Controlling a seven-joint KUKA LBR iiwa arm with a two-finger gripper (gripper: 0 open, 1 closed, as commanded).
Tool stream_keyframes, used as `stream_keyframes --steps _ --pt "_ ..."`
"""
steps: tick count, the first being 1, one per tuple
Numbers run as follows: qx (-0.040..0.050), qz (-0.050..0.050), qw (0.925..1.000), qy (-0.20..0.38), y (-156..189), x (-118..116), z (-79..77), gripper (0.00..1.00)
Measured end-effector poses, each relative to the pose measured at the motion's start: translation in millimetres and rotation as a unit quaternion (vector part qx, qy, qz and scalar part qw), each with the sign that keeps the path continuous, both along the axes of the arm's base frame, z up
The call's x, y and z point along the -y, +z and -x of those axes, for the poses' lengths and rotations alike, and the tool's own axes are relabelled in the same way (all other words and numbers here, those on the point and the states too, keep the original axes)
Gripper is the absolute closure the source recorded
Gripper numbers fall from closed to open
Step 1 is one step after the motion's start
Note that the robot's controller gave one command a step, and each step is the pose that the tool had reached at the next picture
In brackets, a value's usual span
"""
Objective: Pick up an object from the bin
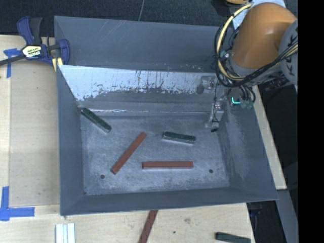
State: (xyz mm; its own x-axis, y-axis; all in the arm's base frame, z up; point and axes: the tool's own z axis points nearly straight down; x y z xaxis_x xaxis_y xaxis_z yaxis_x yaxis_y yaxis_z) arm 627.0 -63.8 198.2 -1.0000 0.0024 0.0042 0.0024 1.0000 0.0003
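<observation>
Grey sheet metal forms the bin (152, 49) in front of you, its floor scuffed and its far wall streaked with whitish marks. Take 12 o'clock as that far wall.

Nearest you, at about 6 o'clock on the floor, lies a red-brown bar (167, 164), flat, with its long axis running 9 to 3. Just beyond it and toward 7 o'clock a second red-brown bar (128, 153) lies slantwise, pointing 1 to 7. The two are apart.

Farther in, near the middle, lies a dark green bar (178, 137), almost 9 to 3. Another dark green bar (96, 120) lies well apart from it, against the left wall at 10 o'clock.

Farthest back, at 2 o'clock, your pincer (214, 125) hangs low beside the right wall, under the arm's orange cover (263, 32). You cannot tell whether it is apart or together, and nothing is seen in it.

Your likeliest pick is the middle green bar. It lies near the pincer, toward 8 o'clock, so a grip would have to close across its short width, 12 to 6.
</observation>
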Motion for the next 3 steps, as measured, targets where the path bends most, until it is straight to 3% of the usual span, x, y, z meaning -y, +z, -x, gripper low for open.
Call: stream_keyframes --steps 1,2,3 --pt "0.0042 0.0 1.0 0.001 4.8 -0.1 -1.7 0.0" --pt "0.0059 0.001 0.9988 0.048 -43.5 -8.5 7.4 0.0" --pt "0.0058 0.0 0.9996 0.028 -108.7 -20.1 15.5 0.0"
